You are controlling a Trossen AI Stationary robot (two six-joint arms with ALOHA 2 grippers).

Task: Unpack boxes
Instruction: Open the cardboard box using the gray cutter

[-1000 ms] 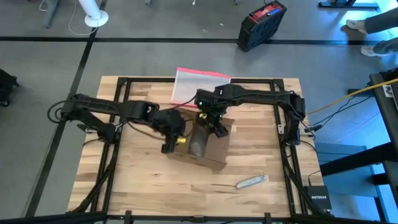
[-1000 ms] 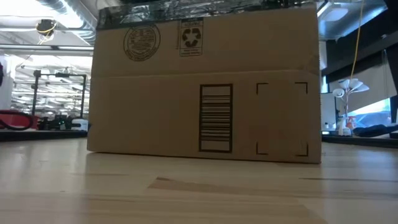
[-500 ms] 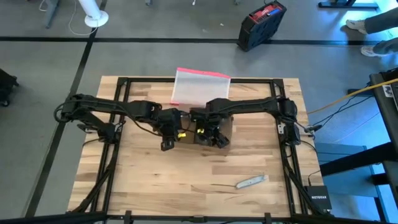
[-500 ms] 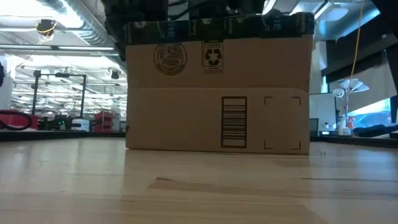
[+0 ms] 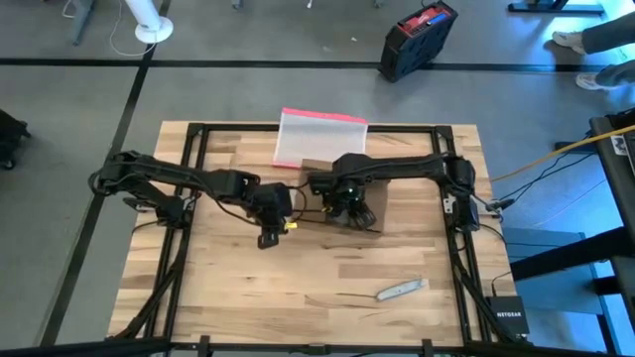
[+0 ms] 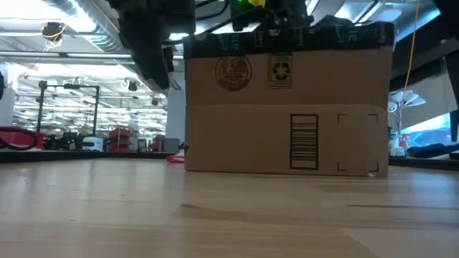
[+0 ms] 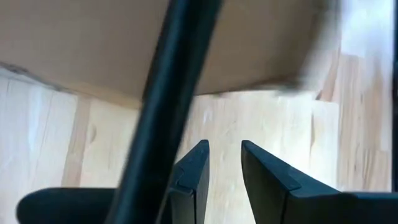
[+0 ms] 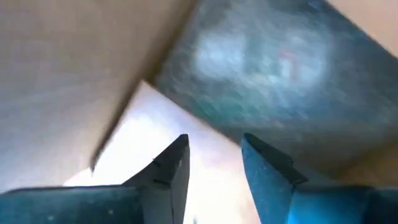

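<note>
Box (image 5: 369,206) slid toward the table's (image 5: 228,288) right edge, right gripper (image 5: 346,209) above it, jaws closed on its edge, left gripper (image 5: 268,236) beside it, jaws parted, empty.

The brown corrugated cardboard box (image 6: 287,107) stood upright mid-table, black printed tape along its top edge, a round seal, recycling mark and barcode facing the low camera.
</note>
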